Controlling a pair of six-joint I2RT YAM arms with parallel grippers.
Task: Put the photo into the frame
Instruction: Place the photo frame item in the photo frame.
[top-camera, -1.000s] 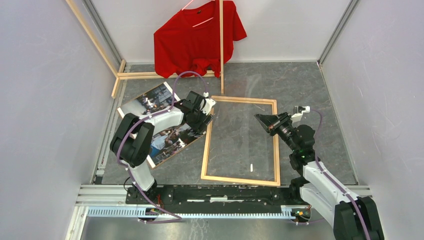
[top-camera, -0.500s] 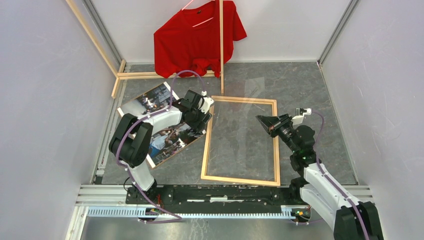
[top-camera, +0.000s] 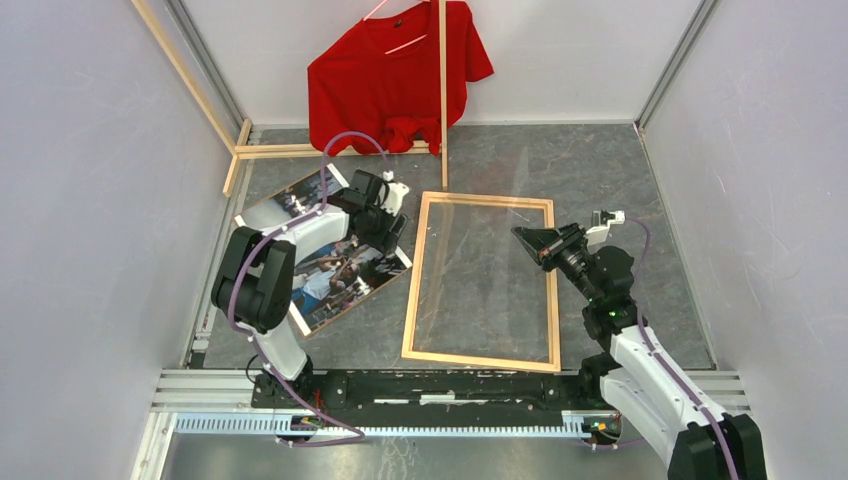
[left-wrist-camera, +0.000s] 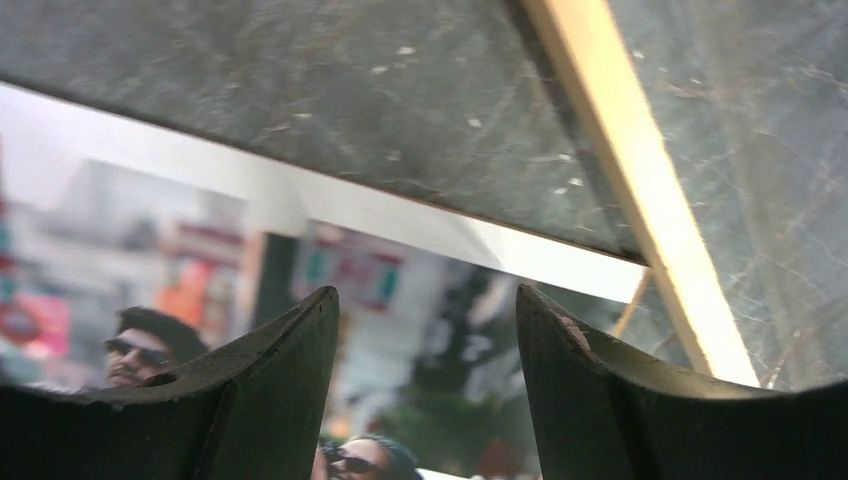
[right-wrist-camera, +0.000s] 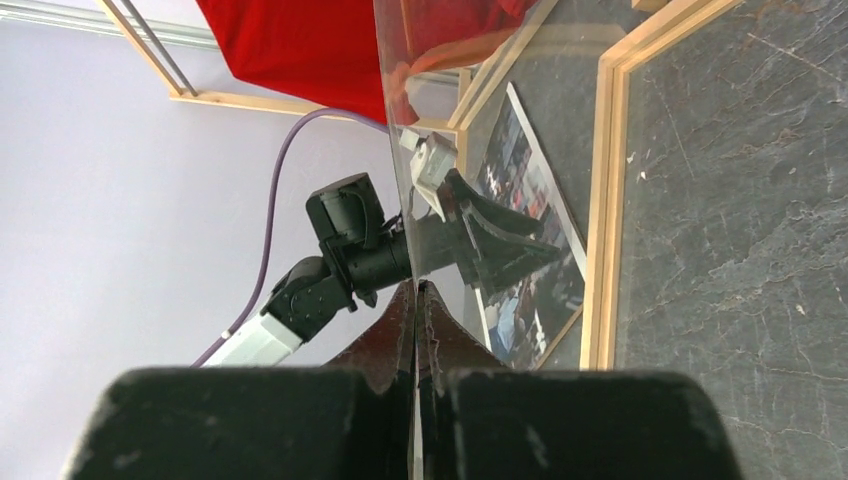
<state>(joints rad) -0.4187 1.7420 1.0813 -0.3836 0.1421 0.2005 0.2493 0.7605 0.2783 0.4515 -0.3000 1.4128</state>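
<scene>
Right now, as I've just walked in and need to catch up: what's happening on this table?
Two robot arms are framing a picture. The right gripper is shut on the edge of a clear pane, holding it up over the wooden frame, which lies flat on the table. The left gripper is open and hovers low over the photo, which lies face up beside the frame's left strip. The photo is not in the frame yet.

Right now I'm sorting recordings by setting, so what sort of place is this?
Probably a robot test cell: plain pale walls close in a grey tabletop, a left arm and right arm are bolted to a metal rail at its near edge, and a red T-shirt hangs at the back.
</scene>
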